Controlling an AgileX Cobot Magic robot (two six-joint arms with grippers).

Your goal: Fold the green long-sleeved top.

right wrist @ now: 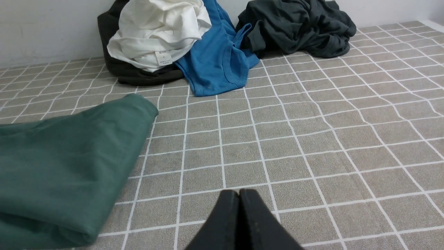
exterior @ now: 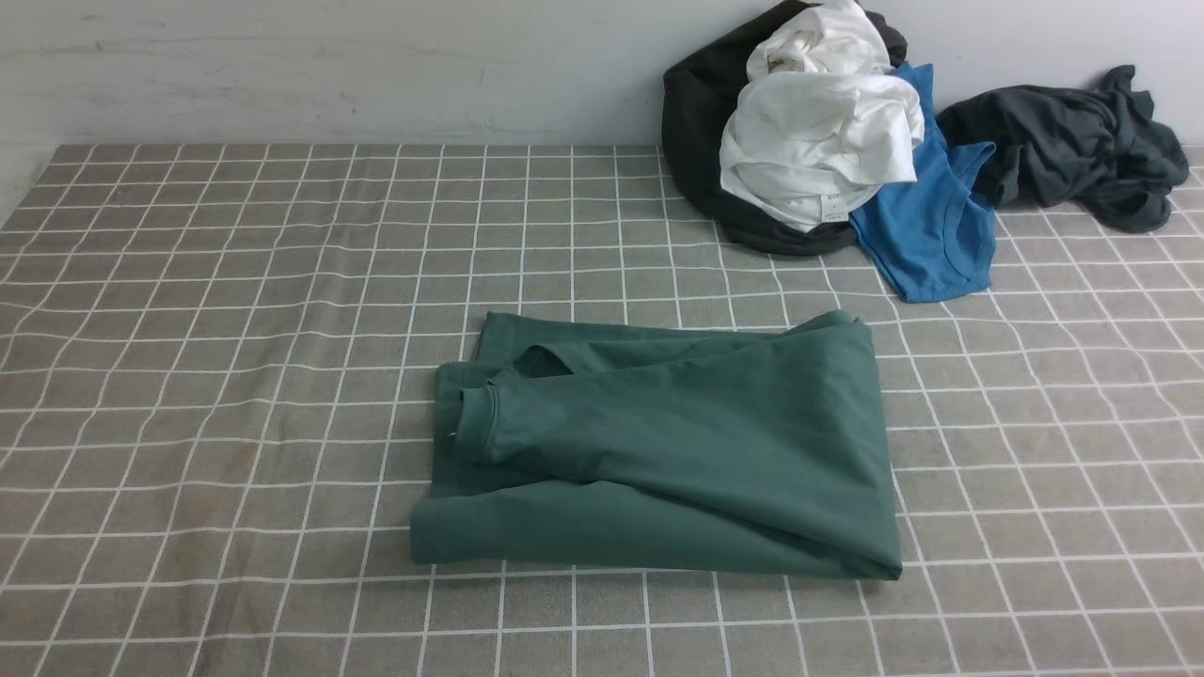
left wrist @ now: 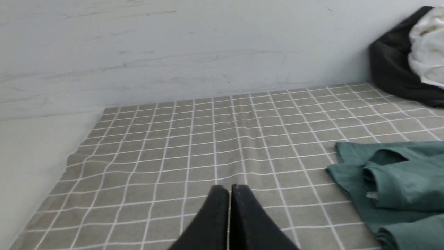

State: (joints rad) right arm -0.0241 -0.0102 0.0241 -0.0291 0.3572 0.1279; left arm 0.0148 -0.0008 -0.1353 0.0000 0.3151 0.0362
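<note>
Front view: the dark teal-green soft knit long-sleeved top (exterior: pixel 677 442) lies folded mid-desk, a ribbed cuff on top, well clear of the heap at the far right corner; only squaring loose edges seems left. Left wrist view: left gripper (left wrist: pixel 229 194) pressed together, empty, over checked cloth beside the top. Right wrist view: right gripper (right wrist: pixel 239 198) likewise closed, empty.

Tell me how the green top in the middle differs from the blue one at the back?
The green long-sleeved top lies loosely folded in uneven layers; the blue top sprawls loose, partly tucked under the white garment. The green one lies alone mid-table; the blue one sits in the pile by the wall. Green looks larger. Both rest on the checked tablecloth, untouched.
</note>
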